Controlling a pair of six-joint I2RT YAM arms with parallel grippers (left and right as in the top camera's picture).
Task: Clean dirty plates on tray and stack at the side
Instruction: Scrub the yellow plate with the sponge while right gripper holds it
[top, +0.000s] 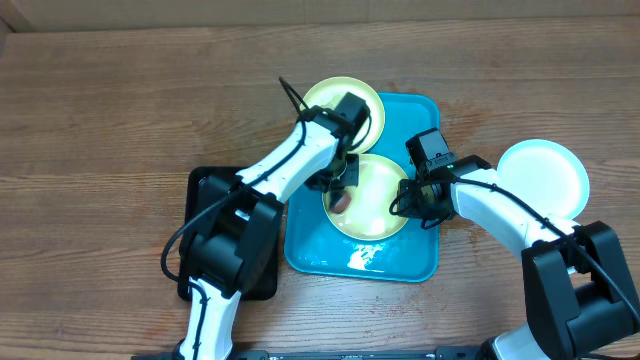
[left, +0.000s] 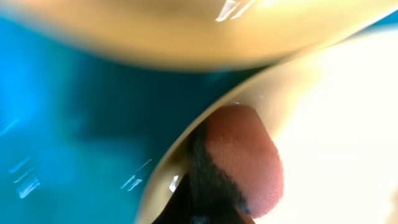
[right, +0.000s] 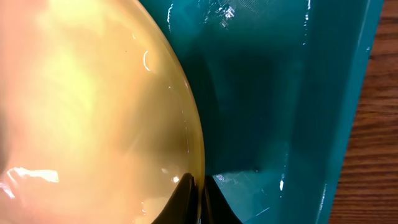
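Plates sit in three places on my overhead feed. The middle plate (top: 375, 205) lies flat inside the tray (top: 420, 262), glossy and throwing back glare. A second plate (top: 345, 105) rests across the tray's 11 o'clock corner, partly over the rim. The third plate (top: 545, 175) lies on the bare desk (top: 100, 120) out at 3 o'clock, apart from the tray, and reads paler than the other two.

My left fingers (top: 340, 186) are down at the middle plate's 9 o'clock edge, fully closed, with a pink pad (left: 245, 162) clamped at their tip. On the left wrist feed the pad presses against the inside of the plate's rim, with a dark layer running along its side and the blue tray floor beyond it.

My right fingers (top: 408, 195) are at the same plate's 3 o'clock edge, pinched tight on the rim. The right wrist feed shows one dark tip on either side of the plate's edge.

A black tray (top: 205, 190) sits just beside the blue one at 9 o'clock, mostly under my left arm.
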